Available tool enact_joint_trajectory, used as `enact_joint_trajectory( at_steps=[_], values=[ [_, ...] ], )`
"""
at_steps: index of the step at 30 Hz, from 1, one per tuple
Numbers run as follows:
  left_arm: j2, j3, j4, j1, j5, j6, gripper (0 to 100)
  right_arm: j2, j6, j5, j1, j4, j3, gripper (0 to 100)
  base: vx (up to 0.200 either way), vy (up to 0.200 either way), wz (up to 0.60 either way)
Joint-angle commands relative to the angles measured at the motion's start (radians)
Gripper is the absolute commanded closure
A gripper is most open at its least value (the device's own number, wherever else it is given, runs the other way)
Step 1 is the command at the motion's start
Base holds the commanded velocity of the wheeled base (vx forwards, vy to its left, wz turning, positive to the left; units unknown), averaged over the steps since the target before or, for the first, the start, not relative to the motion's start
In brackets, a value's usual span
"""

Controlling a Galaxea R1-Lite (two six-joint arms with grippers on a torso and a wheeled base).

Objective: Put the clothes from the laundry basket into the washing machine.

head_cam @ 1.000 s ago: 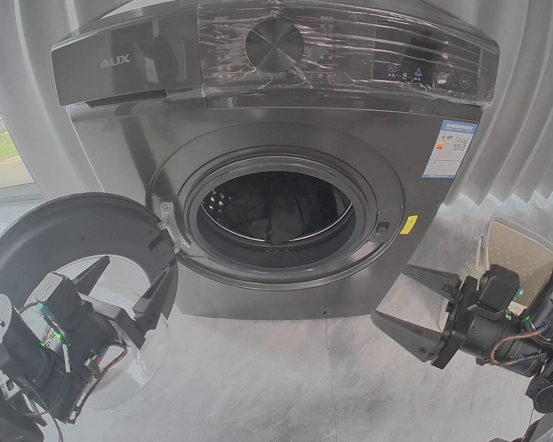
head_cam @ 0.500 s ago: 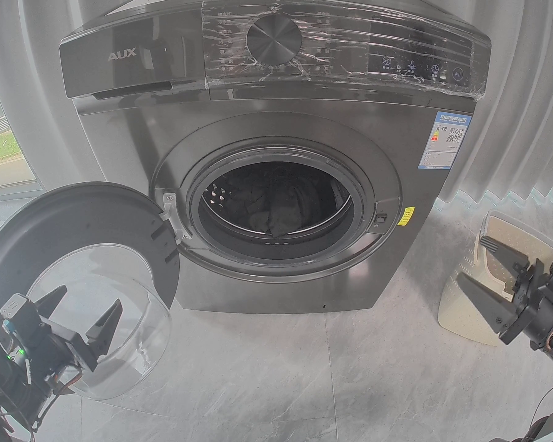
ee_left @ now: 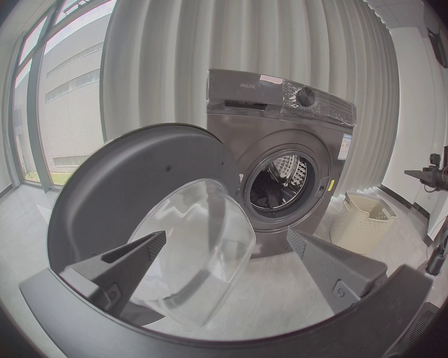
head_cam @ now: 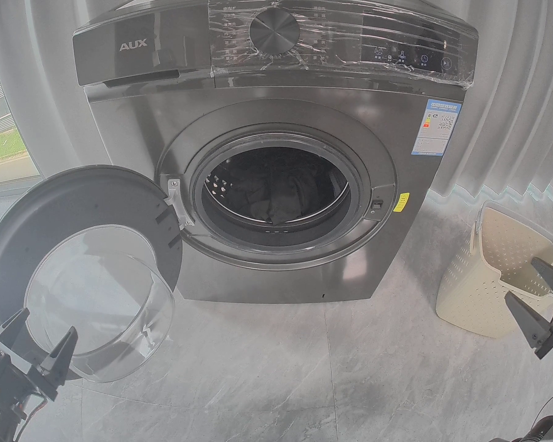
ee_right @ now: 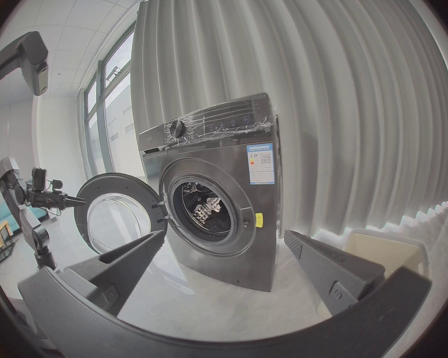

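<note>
light: bright daylight via window (head_cam: pixel 3 148) | glare: washing machine (head_cam: pixel 325 93) top film | wrist-view edges: bowed, dark corners

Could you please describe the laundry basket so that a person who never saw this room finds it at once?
Find the big grey washing machine with its round door open, in front of the white curtain. On the floor to its right, seen from the robot, stands the basket. It is the only cream plastic tub, with small holes all over its walls.

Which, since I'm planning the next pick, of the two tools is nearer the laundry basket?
The right tool: it hangs just at the cream laundry basket, while the left tool is across by the open washer door.
</note>
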Motion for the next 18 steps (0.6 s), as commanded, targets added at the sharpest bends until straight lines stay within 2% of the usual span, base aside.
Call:
enact_joint_trajectory(
  at_steps=[1,4,6,7,8,9,13,15,18],
  values=[
    [-0.243,0.016,0.129,0.072,-0.006,-0.001,0,-0.318,-0.032,0.002,-0.091,0.179,0.017,0,0.0,0.0,0.0],
    [-0.31,0.016,0.171,0.098,-0.04,-0.006,0,-0.433,-0.035,0.002,-0.143,0.258,0.017,0,0.0,0.0,0.0],
    [-0.33,0.016,0.174,0.112,-0.062,-0.026,0,-0.485,-0.035,0.002,-0.159,0.294,0.017,0,0.0,0.0,0.0],
    [-0.33,0.016,0.174,0.112,-0.062,-0.026,0,-0.485,-0.035,0.002,-0.159,0.294,0.017,0,0.0,0.0,0.0],
    [-0.349,0.017,0.186,0.121,-0.068,-0.05,0,-0.536,-0.035,0.004,-0.171,0.337,0.017,0,0.0,0.0,0.0],
    [-0.359,0.017,0.201,0.126,-0.068,-0.058,0,-0.563,-0.035,0.004,-0.177,0.367,0.017,0,0.0,0.0,0.0],
    [-0.425,0.017,0.279,0.159,-0.074,-0.053,0,-0.681,-0.035,0.005,-0.188,0.483,0.017,0,0.0,0.0,0.0],
    [-0.438,0.017,0.295,0.167,-0.077,-0.052,0,-0.701,-0.035,0.005,-0.189,0.502,0.017,0,0.0,0.0,0.0],
    [-0.493,0.017,0.345,0.199,-0.112,-0.049,0,-0.77,-0.035,0.005,-0.191,0.574,0.017,0,0.0,0.0,0.0]
  ],
)
